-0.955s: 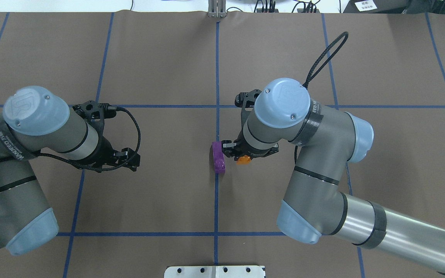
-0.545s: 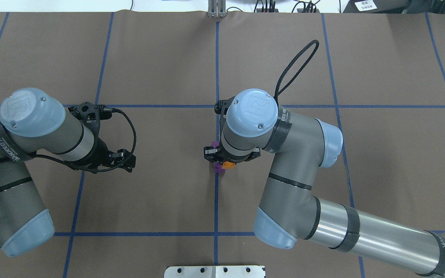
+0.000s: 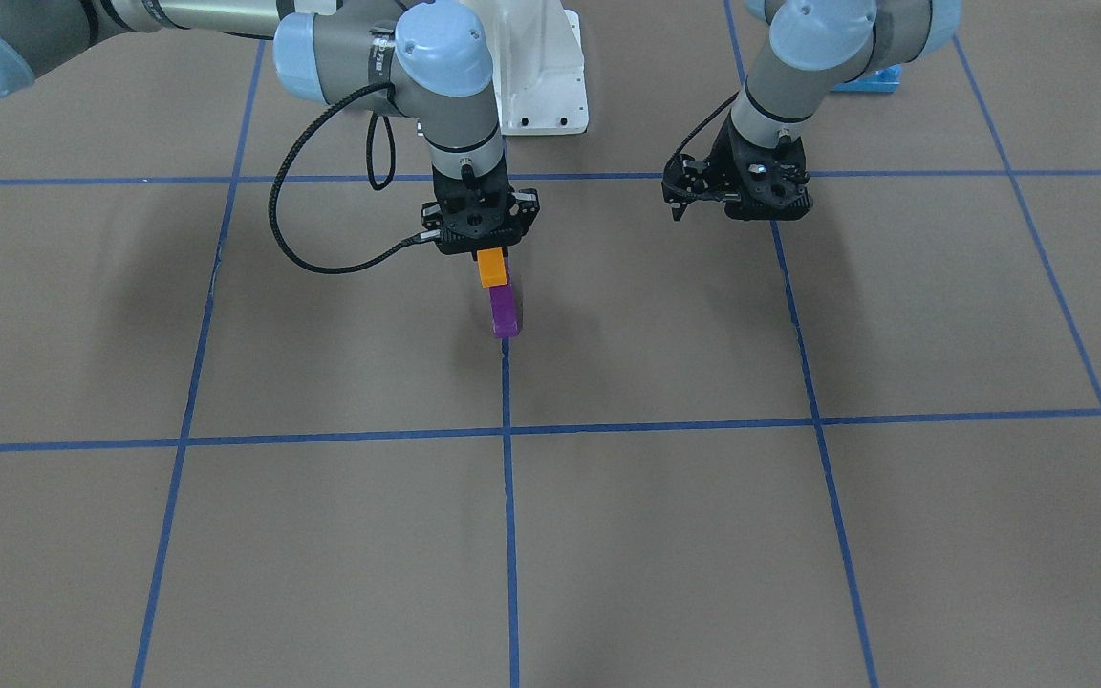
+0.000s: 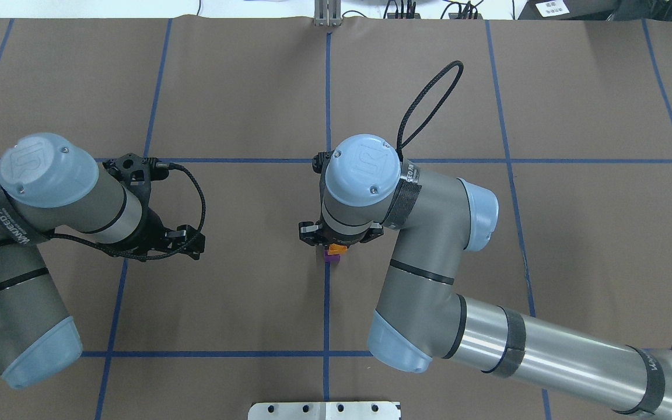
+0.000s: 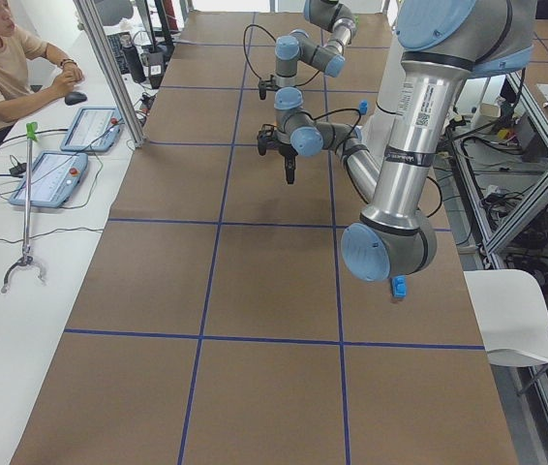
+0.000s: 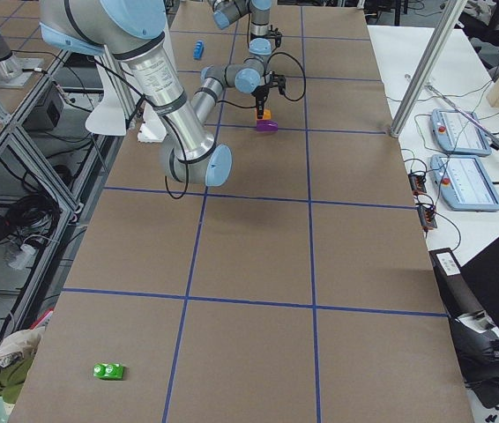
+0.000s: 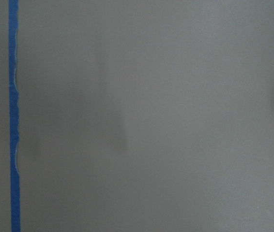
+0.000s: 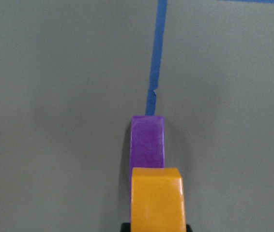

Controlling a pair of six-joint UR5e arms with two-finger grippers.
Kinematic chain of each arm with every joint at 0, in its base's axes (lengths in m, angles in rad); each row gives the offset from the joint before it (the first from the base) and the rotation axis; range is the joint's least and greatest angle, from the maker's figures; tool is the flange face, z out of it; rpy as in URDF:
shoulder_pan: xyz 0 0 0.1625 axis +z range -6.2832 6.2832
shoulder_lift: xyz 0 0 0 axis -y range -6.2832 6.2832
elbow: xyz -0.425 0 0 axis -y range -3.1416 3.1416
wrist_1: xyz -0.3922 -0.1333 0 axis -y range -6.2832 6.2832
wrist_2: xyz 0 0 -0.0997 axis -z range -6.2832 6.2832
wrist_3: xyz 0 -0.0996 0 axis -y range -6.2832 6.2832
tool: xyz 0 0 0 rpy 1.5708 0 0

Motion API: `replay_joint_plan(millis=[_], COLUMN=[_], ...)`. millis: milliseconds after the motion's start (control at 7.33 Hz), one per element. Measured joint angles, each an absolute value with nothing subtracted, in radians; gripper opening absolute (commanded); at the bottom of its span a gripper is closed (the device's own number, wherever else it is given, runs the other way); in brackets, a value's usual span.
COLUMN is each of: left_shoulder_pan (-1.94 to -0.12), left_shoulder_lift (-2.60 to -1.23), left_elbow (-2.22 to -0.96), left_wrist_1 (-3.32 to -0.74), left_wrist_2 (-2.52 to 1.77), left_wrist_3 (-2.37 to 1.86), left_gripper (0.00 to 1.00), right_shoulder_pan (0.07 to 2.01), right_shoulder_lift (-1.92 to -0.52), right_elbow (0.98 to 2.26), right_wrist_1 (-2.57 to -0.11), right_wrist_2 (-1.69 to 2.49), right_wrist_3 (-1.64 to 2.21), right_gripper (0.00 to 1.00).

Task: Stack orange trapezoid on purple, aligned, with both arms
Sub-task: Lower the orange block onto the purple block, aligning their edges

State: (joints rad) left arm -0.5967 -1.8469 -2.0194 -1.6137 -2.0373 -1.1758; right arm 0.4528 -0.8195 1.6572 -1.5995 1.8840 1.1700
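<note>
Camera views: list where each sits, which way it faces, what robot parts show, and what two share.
Front-facing: across the table, facing the robot; right arm, left arm, right claw holding the glossy orange plastic block over the glossy purple plastic block.
Overhead: behind the robot, looking down; both arms.
Exterior left: table end; left arm near.
Exterior right: opposite end; right arm near.
Left wrist: looks down at brown mat, blue tape; no body.
Right wrist: looks down; both blocks, claw sliver.
Front-facing and right wrist share both blocks.
</note>
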Motion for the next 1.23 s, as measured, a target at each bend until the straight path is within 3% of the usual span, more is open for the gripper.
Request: replay_joint_plan(millis=[1227], left_shoulder_pan=[-0.597], left_shoulder_lift=[-1.848], left_elbow=[-2.022], left_wrist_1=[-1.614], left_wrist_2=[-2.037], left_wrist_3=[-1.178], left_gripper=[0.99], right_shoulder_pan=[0.452], right_shoulder_lift=[-0.792], right_elbow=[1.600], right_wrist_1=[-1.597], right_wrist_2=[1.884], right_wrist_3=[1.133], right_gripper=[0.00])
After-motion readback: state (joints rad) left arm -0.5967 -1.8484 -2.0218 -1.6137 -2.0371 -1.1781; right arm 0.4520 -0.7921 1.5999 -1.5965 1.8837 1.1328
